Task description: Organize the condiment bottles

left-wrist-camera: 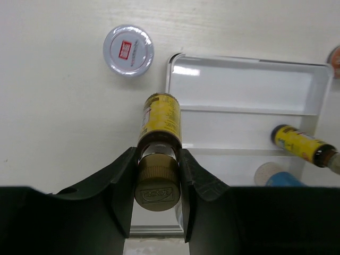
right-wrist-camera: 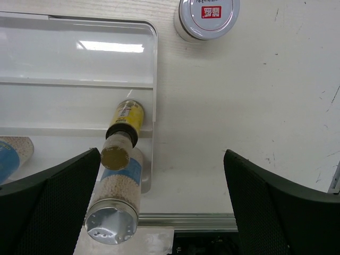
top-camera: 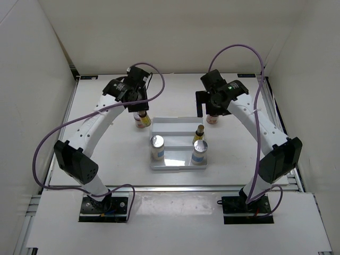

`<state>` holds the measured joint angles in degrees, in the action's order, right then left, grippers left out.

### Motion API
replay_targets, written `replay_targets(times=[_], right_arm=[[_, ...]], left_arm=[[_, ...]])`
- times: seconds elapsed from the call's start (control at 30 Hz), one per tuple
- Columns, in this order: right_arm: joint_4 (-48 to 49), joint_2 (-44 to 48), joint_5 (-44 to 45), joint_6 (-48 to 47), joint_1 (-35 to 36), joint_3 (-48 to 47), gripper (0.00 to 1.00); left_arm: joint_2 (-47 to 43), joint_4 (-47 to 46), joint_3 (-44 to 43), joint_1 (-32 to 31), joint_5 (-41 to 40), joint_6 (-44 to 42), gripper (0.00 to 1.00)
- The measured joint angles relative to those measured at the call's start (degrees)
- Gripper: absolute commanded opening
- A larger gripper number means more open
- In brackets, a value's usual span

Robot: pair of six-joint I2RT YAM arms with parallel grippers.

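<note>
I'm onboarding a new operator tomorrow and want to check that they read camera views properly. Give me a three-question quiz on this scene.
1. True or false: the left end effector is shut on a yellow-labelled dropper.
2. How many items stand in the white tray? A two, B three, C five.
3. Fill in: both pinkish jars sit ____ the tray.
Key: 1 true. 2 B: two white bottles and a second dropper. 3 outside.
</note>
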<state>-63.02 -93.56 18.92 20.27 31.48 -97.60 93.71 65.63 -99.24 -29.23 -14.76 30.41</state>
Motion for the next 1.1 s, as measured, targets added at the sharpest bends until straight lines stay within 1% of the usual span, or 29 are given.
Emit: replay_targets(times=[0.17, 0.43, 0.57, 0.77, 0.8, 0.9, 0.93, 1.0, 1.03, 1.1], right_arm=[[0.15, 0.5, -0.15, -0.02, -0.31, 0.33, 1.0], [0.0, 2.8, -0.35, -0.02, -1.29, 2.43, 1.0], [0.04, 4.15, -0.46, 0.0, -1.92, 3.43, 1.0], [0.0, 4.7, -0.72, 0.02, -2.29, 3.78, 1.0], [0.0, 4.7, -0.74, 0.02, -2.29, 3.78, 1.0], [-0.04, 4.72, -0.92, 0.02, -2.29, 3.78, 1.0], [-0.04, 4.72, -1.05, 0.02, -2.29, 3.78, 1.0], [-0.04, 4.72, -1.11, 0.02, -2.29, 3.78, 1.0], [-0.04, 4.72, -1.11, -0.02, -2.29, 3.78, 1.0], [-0.04, 4.72, -1.22, -0.17, -2.6, 3.76, 1.0]], left_arm=[[2.99, 0.35, -6.56, -2.27, 0.2, 0.04, 0.11], [10.14, 1.4, -6.73, -5.07, 0.9, 0.26, 0.11], [10.86, 1.09, -4.46, -7.1, 0.9, 0.76, 0.11], [10.78, -0.74, 1.92, -8.92, 0.9, 1.99, 0.11], [10.78, -0.9, 2.69, -8.92, 0.9, 2.14, 0.12], [10.58, -1.49, 3.45, -8.87, 0.9, 2.56, 0.21], [10.56, -1.79, 3.56, -8.87, 0.9, 2.64, 0.26], [10.56, -2.12, 3.74, -8.85, 0.9, 2.62, 0.5], [10.56, -2.25, 3.74, -8.81, 0.87, 2.58, 0.74], [10.56, -2.43, 3.74, -8.79, 0.83, 2.36, 0.86]])
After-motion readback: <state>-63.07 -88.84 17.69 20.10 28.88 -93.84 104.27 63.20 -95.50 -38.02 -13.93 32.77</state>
